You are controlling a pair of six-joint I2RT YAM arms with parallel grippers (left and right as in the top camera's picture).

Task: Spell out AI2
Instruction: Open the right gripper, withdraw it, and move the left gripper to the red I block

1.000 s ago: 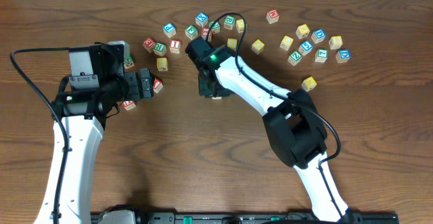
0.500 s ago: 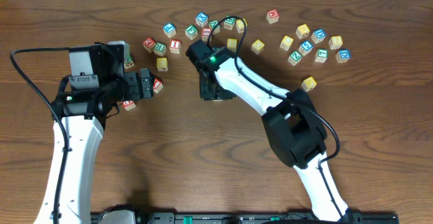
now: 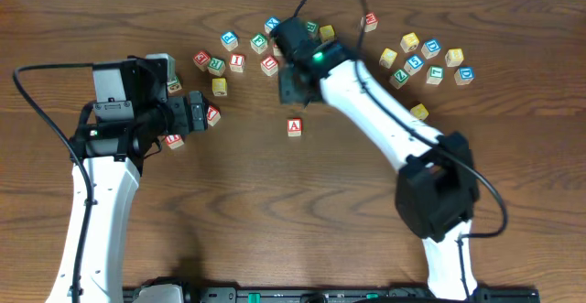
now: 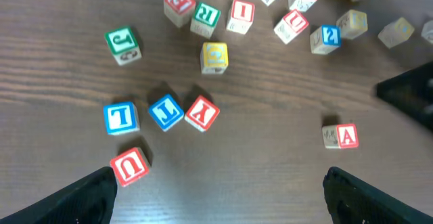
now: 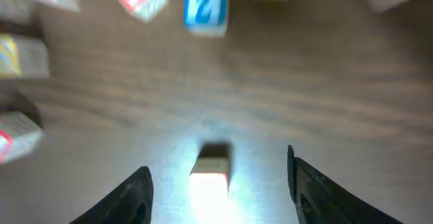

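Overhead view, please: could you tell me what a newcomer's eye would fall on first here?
The lone red-framed wooden "A" cube draws the eye, sitting by itself on the brown wooden table near the middle. Just beyond it hangs the right arm's black end effector, open and empty. Behind that, a scatter of colourful wooden letter cubes runs along the far side.

The left arm is bent at its own side, and the left gripper [image 3: 200, 115] points across the table with jaws wide apart. The right arm stretches far forward, and the right gripper [image 3: 293, 85] faces down, also spread wide.
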